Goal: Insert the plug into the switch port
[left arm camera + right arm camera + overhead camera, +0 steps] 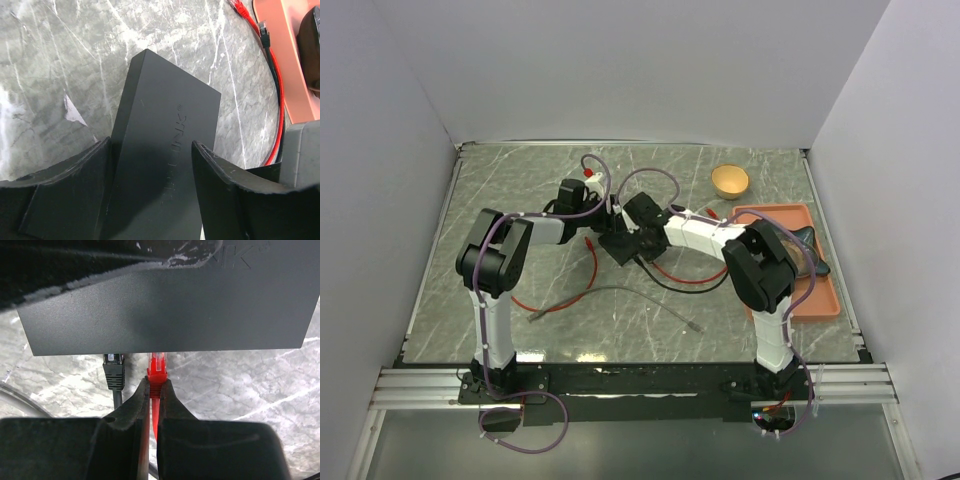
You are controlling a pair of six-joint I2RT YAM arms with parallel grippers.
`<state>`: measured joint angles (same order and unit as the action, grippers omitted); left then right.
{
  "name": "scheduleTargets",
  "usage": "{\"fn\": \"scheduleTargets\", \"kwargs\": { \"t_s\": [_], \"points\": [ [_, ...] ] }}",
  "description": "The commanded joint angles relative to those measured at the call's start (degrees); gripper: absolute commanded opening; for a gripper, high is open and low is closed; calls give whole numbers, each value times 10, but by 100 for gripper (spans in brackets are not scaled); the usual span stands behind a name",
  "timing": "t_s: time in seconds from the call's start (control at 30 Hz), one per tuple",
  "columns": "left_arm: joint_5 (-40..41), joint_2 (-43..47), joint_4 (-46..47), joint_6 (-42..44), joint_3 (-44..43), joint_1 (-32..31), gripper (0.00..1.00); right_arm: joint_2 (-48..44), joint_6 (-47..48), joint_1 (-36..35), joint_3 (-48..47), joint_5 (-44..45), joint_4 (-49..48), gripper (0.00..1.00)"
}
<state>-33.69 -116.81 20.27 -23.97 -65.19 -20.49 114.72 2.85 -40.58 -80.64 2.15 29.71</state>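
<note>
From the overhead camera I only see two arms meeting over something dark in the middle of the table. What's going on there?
Observer: The right arm's fingers are pinched shut on a red plug, whose tip is at the long edge of a black box.
Operator: Is it plugged in?
Observer: I can't tell. A black plug meets the same edge, right beside the red one.
Operator: And the other arm?
Observer: The left arm's fingers stand on either side of that box. I can't tell whether they are pressing on it.
</note>
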Motion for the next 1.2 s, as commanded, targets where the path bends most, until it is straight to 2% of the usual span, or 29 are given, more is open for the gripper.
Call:
{"fn": "scheduleTargets", "kwargs": {
  "t_s": [0.0,0.5,0.73,1.0,1.17],
  "points": [
    [-58,34,-1,3,9,-11,70,15,16,-1,-48,-19,-53,0],
    [-71,46,4,4,23,-11,66,19,-28,28,-73,-83,-60,0],
    [-60,64,7,-13,38,-11,64,5,-73,27,-69,-51,-58,0],
    [-60,68,4,-21,38,-27,63,10,-52,-2,-69,-10,-68,0],
    [-59,61,-3,-17,37,-32,63,0,-40,-3,-47,-35,-103,0]
  ]
}}
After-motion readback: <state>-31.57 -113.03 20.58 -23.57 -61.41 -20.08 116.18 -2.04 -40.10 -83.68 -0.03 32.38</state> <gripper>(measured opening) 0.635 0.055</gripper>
